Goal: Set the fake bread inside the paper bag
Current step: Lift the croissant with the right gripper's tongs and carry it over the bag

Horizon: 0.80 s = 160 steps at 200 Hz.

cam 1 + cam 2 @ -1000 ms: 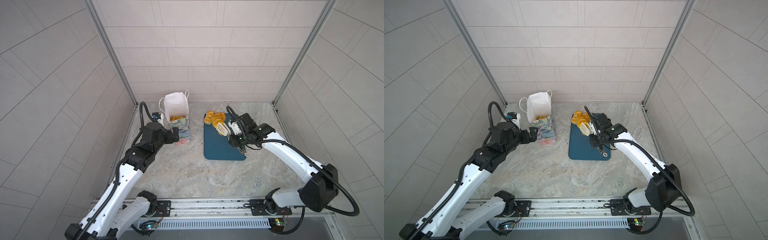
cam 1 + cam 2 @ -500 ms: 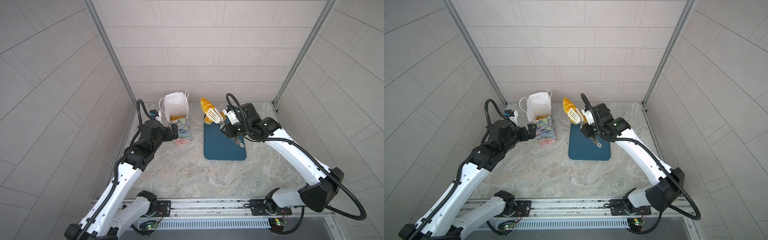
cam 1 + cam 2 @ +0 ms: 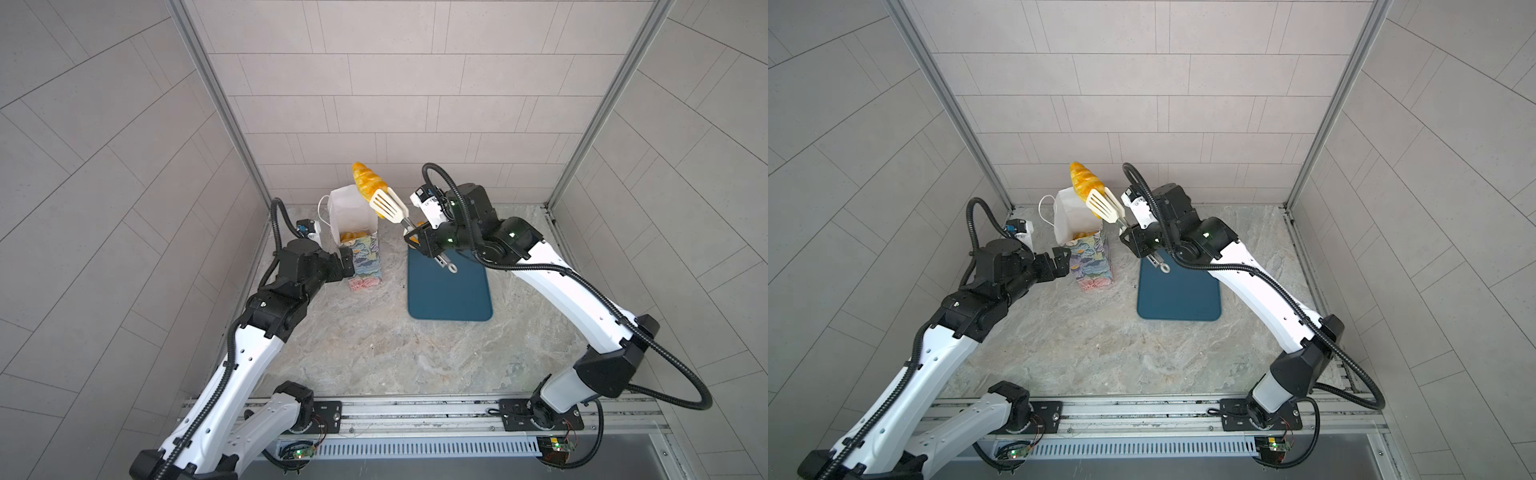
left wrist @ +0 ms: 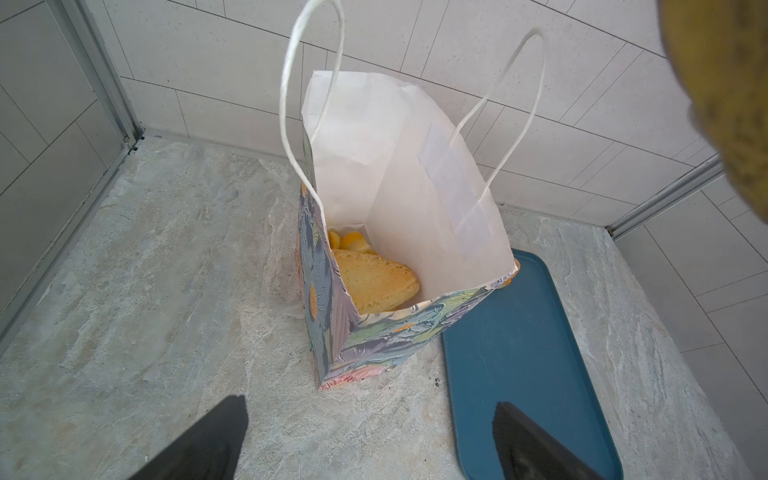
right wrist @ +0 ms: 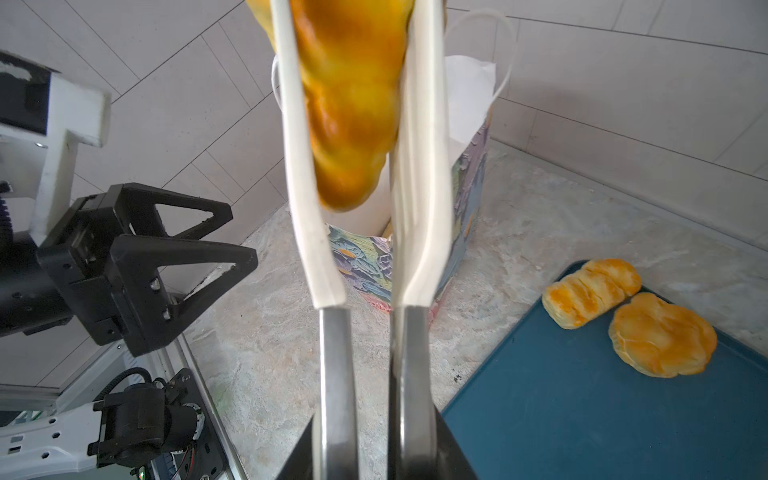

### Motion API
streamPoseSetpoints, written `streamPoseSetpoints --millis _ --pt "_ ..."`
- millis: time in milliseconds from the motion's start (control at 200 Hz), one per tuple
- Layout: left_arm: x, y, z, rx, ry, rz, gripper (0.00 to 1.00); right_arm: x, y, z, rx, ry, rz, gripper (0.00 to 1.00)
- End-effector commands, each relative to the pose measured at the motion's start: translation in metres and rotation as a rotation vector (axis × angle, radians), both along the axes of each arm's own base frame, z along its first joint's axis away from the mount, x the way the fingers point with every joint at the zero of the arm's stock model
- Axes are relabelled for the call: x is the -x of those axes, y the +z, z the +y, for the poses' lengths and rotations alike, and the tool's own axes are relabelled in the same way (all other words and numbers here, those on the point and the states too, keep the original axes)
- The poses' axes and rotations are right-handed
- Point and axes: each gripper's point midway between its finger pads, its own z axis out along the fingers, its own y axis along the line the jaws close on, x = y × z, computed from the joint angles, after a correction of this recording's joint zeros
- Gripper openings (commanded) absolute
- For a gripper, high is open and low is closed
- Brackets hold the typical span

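My right gripper point(image 3: 419, 241) point(image 3: 1140, 245) point(image 5: 374, 440) is shut on the metal handles of white-tipped tongs point(image 3: 388, 205) point(image 3: 1104, 205) point(image 5: 332, 353). The tongs pinch a striped golden croissant point(image 3: 368, 185) point(image 3: 1086, 183) point(image 5: 353, 104), one piece of the fake bread, high over the open paper bag point(image 3: 361, 253) point(image 3: 1092, 262) point(image 4: 374, 332) point(image 5: 365, 262). More bread point(image 4: 374, 278) lies at the bag's bottom. Two flat pieces point(image 5: 590, 291) point(image 5: 663, 332) rest on the teal tray. My left gripper point(image 3: 347, 259) point(image 3: 1061, 262) point(image 4: 370, 403) is open and empty, raised above the table in front and to the left of the bag.
The teal tray point(image 3: 449, 291) point(image 3: 1179, 295) point(image 4: 519, 374) point(image 5: 582, 415) lies flat to the right of the bag on the marble table. Tiled walls and metal posts close the back and sides. The bag's white cord handles point(image 4: 291, 83) stand up above its mouth.
The right arm has lifted the tongs with the croissant off the tray and carried it up and left, over the bag. The left gripper has stayed open by the bag.
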Motion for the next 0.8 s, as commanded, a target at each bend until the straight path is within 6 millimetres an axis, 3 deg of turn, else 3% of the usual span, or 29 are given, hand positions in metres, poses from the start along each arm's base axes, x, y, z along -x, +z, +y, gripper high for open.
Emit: streamPoseSetpoints --millis 0,120,335,585,796 --pt "0.004 0.009 0.006 0.016 0.016 -0.014 1.00 -0.003 0.024 0.024 -0.058 0.040 -0.060 0.33" --pt "0.005 0.008 0.009 0.017 0.023 -0.010 1.00 -0.010 0.016 0.039 -0.056 0.037 -0.028 0.33" --pt "0.007 0.005 0.014 0.023 0.031 -0.007 1.00 -0.022 -0.003 0.050 -0.022 0.009 0.016 0.34" --pt "0.008 0.002 0.016 0.030 0.035 -0.002 1.00 -0.040 -0.037 0.045 0.091 -0.063 0.065 0.34" --pt "0.007 -0.002 0.017 0.031 0.034 0.007 1.00 -0.042 -0.044 0.042 0.138 -0.072 0.086 0.37"
